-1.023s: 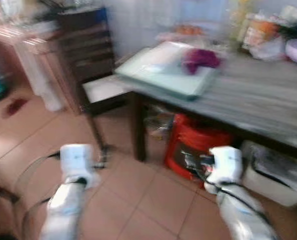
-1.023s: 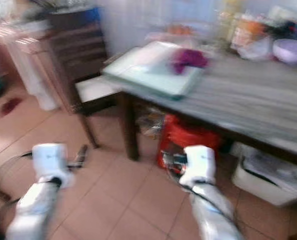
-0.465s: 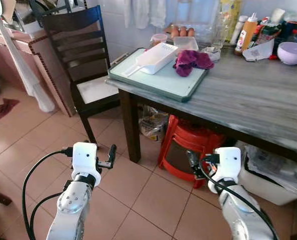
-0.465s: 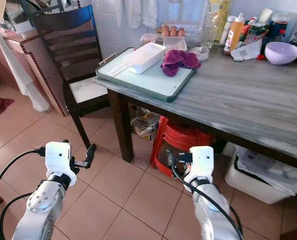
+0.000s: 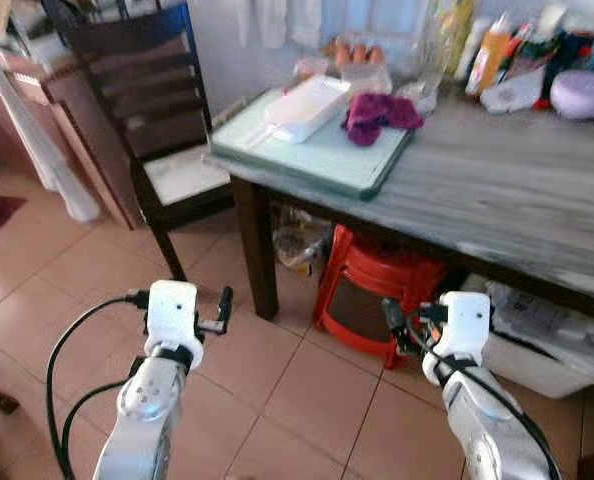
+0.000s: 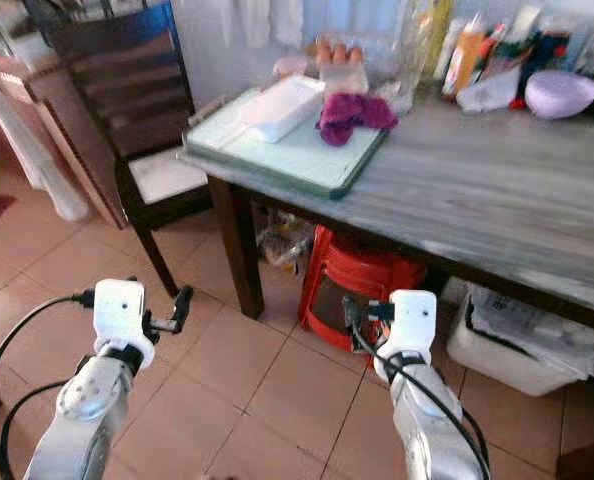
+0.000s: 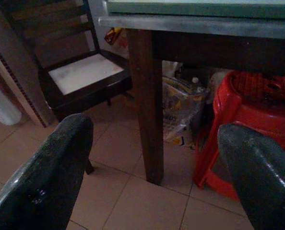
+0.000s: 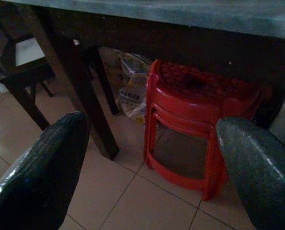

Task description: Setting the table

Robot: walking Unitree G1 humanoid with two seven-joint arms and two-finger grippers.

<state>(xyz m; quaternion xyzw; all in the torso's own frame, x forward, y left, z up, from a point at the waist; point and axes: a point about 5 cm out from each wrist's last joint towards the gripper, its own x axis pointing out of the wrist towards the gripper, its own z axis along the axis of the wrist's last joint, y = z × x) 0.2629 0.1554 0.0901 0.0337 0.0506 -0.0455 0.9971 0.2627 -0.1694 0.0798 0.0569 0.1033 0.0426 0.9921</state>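
A grey wooden table (image 5: 497, 190) stands ahead of me. On its left end lies a green tray (image 5: 317, 158) holding a white plastic scoop-shaped container (image 5: 302, 106) and a crumpled purple cloth (image 5: 379, 112). A lilac bowl (image 5: 583, 95) sits at the table's far right. Both arms are held in front of the table, at about the table top's height. My left gripper (image 7: 154, 129) is open and empty, facing the table's leg. My right gripper (image 8: 152, 123) is open and empty too, facing the red stools (image 8: 195, 120) under the table.
A dark wooden chair (image 5: 162, 140) stands at the table's left end. Bottles and a box of eggs (image 5: 355, 58) line the table's back edge. Under the table are stacked red stools (image 5: 382, 290), a plastic bag (image 5: 297, 238) and a white bin (image 5: 547, 345). A counter (image 5: 37, 80) stands far left.
The whole picture has shifted and sharpened, so the camera moved; the table sits slightly nearer and higher. Both grippers stay at about table-top height, open and empty.
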